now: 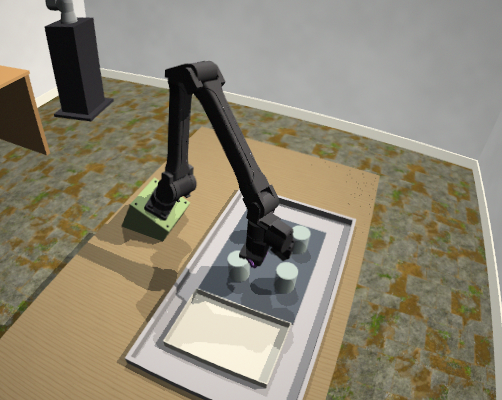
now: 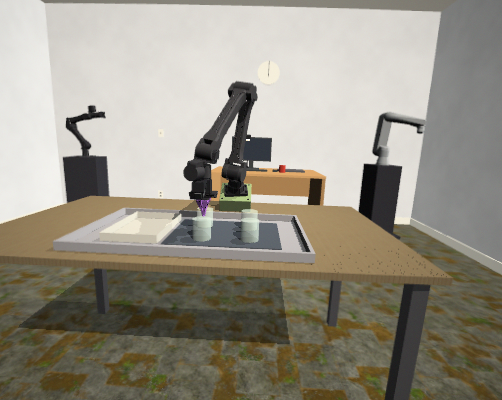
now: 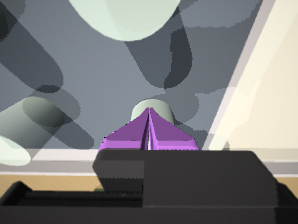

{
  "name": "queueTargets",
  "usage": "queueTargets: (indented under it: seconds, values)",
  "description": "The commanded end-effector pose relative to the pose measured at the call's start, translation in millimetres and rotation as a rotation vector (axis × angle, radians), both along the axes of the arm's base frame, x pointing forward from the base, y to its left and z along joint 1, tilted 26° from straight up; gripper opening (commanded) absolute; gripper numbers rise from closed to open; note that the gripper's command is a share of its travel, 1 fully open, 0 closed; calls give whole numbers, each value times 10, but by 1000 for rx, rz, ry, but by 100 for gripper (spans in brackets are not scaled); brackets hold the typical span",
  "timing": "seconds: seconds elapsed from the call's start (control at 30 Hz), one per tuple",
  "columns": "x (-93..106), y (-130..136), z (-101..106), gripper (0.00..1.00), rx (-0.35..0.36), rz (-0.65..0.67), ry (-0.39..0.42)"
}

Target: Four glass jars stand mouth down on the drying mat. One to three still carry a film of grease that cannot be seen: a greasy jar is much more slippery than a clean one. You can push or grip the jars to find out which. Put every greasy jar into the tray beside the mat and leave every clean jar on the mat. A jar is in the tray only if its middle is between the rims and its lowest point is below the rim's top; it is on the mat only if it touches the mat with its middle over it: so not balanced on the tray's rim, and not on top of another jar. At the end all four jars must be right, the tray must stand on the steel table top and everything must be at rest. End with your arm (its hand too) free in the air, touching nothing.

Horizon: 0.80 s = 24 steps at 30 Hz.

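Note:
Pale green glass jars stand mouth down on the dark grey mat (image 1: 270, 270). In the top view I see three: one at the left near the tray (image 1: 238, 266), one at the front right (image 1: 286, 277) and one at the back right (image 1: 300, 239). The arm hides the fourth, which shows partly in the exterior view (image 2: 205, 214). My gripper (image 1: 255, 262) has its purple fingers shut on nothing. It hangs close beside the top of the left jar. In the wrist view the fingertips (image 3: 149, 125) meet in front of a jar top (image 3: 152, 110). The cream tray (image 1: 230, 337) holds nothing.
Mat and tray lie in a rimmed steel table top (image 1: 330, 280) on a wooden table. The arm's green base (image 1: 157, 212) stands left of it. In the wrist view a large jar (image 3: 127, 15) is close at the top and the tray's edge (image 3: 260, 100) is at the right.

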<state>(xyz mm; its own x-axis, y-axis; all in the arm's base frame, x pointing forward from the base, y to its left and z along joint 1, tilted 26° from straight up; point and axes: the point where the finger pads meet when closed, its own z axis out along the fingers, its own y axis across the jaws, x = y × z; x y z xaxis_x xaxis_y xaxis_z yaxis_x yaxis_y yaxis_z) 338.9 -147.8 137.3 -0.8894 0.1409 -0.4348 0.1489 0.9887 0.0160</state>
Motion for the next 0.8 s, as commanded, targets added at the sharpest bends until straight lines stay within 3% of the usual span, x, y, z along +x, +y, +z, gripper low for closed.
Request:
queueTargets:
  seconds: [0.0,0.77]
  values:
    - [-65,-19,-31,0,-2,-1,0]
    - [-87,-16,-42,0,-2,-1,0]
